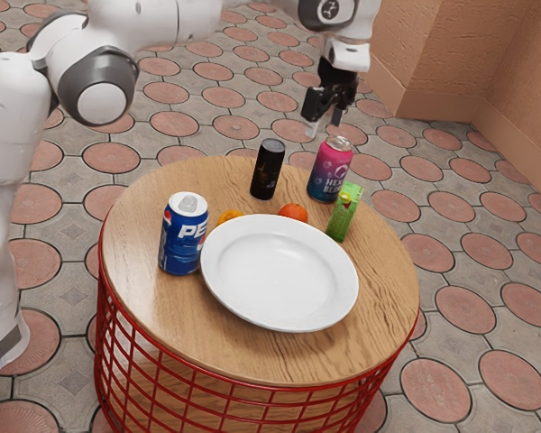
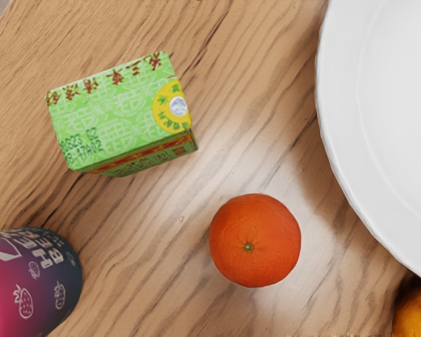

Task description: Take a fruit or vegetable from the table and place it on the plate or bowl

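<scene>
- The table [image 1: 153,289] fills the exterior view's lower half, well below me, so a straight, steady descent seems best.
- The plate [image 1: 279,271] lies at frame centre.
- My fingers [image 1: 323,124] hang spread, holding nothing, at upper middle above the pink can [image 1: 329,170].
- The orange [image 1: 293,212] sits just beyond the plate's upper rim, apart from the green carton [image 2: 123,116]; I should centre over it before I close.
</scene>
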`<action>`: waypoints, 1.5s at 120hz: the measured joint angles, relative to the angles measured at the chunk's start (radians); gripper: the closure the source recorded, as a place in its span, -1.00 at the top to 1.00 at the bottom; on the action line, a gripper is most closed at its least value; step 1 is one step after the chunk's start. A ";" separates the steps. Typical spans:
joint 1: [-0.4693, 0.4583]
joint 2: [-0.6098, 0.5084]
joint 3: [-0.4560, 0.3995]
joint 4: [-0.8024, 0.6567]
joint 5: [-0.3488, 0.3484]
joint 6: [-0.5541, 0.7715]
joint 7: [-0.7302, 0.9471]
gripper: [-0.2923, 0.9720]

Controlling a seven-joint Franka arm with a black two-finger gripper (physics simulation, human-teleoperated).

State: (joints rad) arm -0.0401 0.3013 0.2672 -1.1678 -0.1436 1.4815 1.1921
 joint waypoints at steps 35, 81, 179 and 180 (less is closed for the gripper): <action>0.010 -0.009 0.008 0.000 0.002 0.012 0.169 0.53; -0.159 -0.062 -0.016 0.123 0.115 -0.028 0.255 0.53; -0.045 -0.008 -0.009 -0.282 0.044 0.159 0.369 0.54; -0.045 -0.014 -0.009 -0.290 0.043 0.160 0.369 0.54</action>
State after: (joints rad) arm -0.0849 0.2875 0.2586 -1.4579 -0.1002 1.6418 1.5616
